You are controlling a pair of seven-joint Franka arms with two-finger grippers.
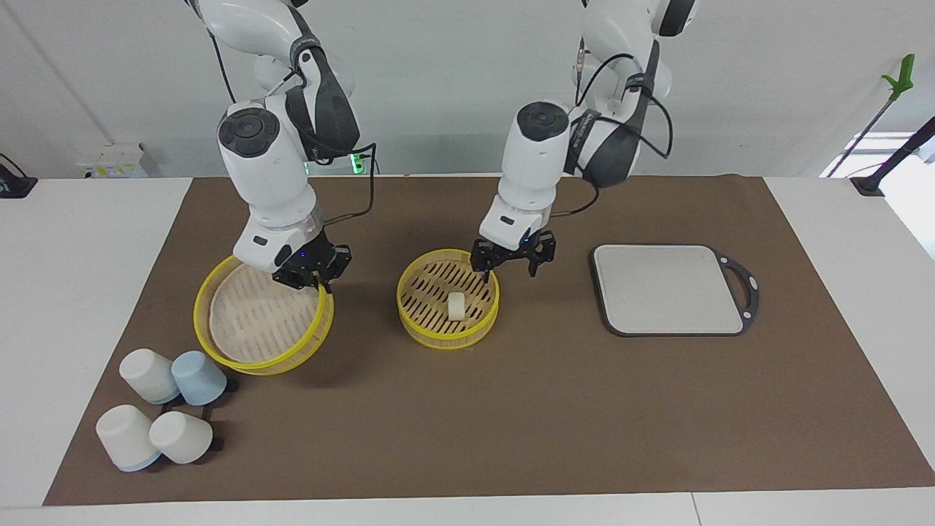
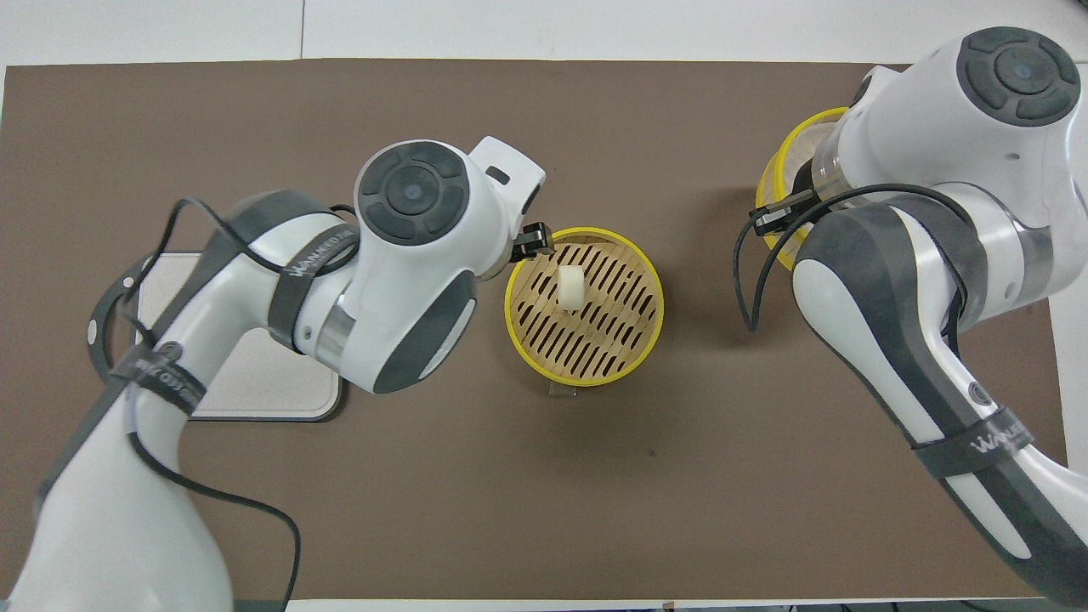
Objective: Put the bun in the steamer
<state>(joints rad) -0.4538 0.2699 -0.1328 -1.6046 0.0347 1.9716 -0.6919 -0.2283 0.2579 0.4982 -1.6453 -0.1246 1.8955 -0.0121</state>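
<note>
The yellow steamer [image 1: 445, 337] stands on the brown mat mid-table. The small cream-white bun [image 1: 456, 305] lies on its slatted floor; the overhead view shows the bun [image 2: 570, 287] and the steamer's rim [image 2: 510, 306] too. My left gripper [image 1: 510, 269] is open and empty, well above the steamer's rim on the side toward the grey board, apart from the bun. My right gripper [image 1: 315, 276] is shut on the rim of a second yellow steamer piece [image 1: 256, 364], held tilted over the mat toward the right arm's end. In the overhead view my arms hide most of both grippers.
A grey rectangular board [image 1: 668, 288] with a dark handle lies toward the left arm's end. Several upturned white and pale-blue cups [image 1: 157, 409] stand farther from the robots than the held steamer piece, at the right arm's end.
</note>
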